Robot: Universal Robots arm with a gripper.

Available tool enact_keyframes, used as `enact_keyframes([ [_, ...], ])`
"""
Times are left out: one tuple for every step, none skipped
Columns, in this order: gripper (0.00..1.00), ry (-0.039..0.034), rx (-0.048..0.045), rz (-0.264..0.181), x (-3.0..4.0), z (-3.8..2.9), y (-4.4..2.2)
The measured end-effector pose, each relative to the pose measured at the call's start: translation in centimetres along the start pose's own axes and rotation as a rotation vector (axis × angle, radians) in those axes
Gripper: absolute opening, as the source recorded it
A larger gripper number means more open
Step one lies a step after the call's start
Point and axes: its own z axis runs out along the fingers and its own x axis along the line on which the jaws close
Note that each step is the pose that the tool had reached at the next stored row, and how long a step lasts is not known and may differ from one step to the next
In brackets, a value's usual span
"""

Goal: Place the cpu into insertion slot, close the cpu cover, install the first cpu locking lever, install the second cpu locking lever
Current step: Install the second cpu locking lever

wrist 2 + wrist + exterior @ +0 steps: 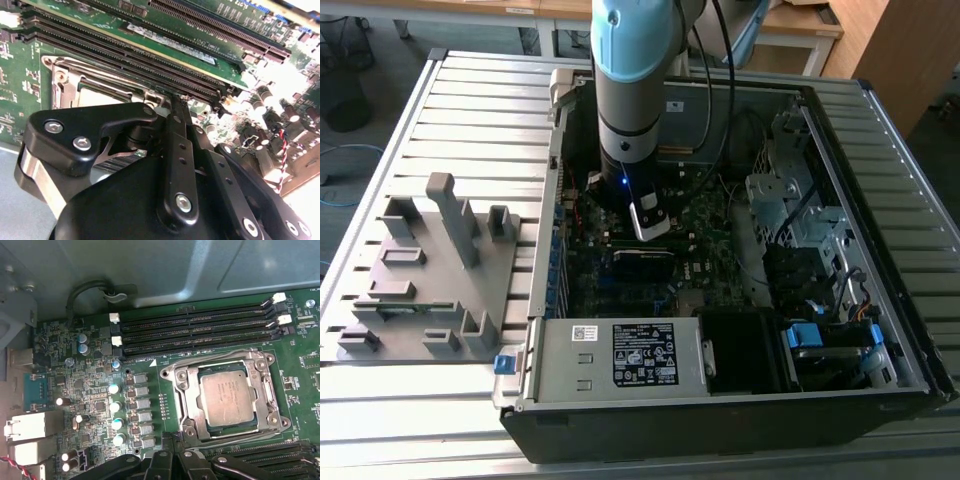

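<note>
In the first wrist view, the cpu point(226, 399) sits flat inside the insertion slot point(190, 406), with the cpu cover point(225, 360) lying down around it as a silver frame. The memory slots point(195, 332) run just beside the cover's far edge. The gripper point(172, 460) hangs near the cover's closer edge, touching nothing visible; whether its fingers stand wide or narrow cannot be told. In the exterior view the arm point(632, 90) reaches down into the open computer case point(840, 330).
</note>
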Motion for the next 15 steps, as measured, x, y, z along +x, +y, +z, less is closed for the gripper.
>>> enact_keyframes([
  [0.1, 0.0, -0.0001, 0.0, 0.0, 0.0, 0.0],
  [0.1, 0.0, -0.0002, 0.0, 0.0, 0.0, 0.0],
  [0.1, -0.0001, -0.0002, 0.0, 0.01, -0.05, 0.0],
  [0.1, -0.0001, -0.0001, 0.0, 0.01, -0.15, 0.02],
  [0.1, -0.0003, -0.0009, 0.0, 0.0, -0.28, 0.06],
  [0.1, -0.0002, -0.0007, 0.0, 0.0, -0.47, 0.1],
  [0.1, -0.0002, -0.0006, 0.0, 0.0, -0.67, 0.14],
  [0.1, -0.0002, -0.0004, 0.0, 0.0, -0.86, 0.17],
  [0.1, -0.0001, -0.0003, 0.0, 0.0, -1.05, 0.21],
  [0.1, -0.0002, -0.0003, 0.0, 0.0, -1.24, 0.24],
  [0.1, -0.0001, -0.0002, 0.0, 0.0, -1.45, 0.28],
  [0.1, -0.0002, -0.0001, 0.0, 0.0, -1.64, 0.32],
  [0.1, -0.0002, 0.0006, 0.0, -0.01, -1.89, 0.37],
  [0.1, -0.0002, 0.001, 0.0, -0.01, -2.09, 0.41],
  [0.1, -0.0003, 0.0015, 0.0, -0.01, -2.23, 0.44],
])
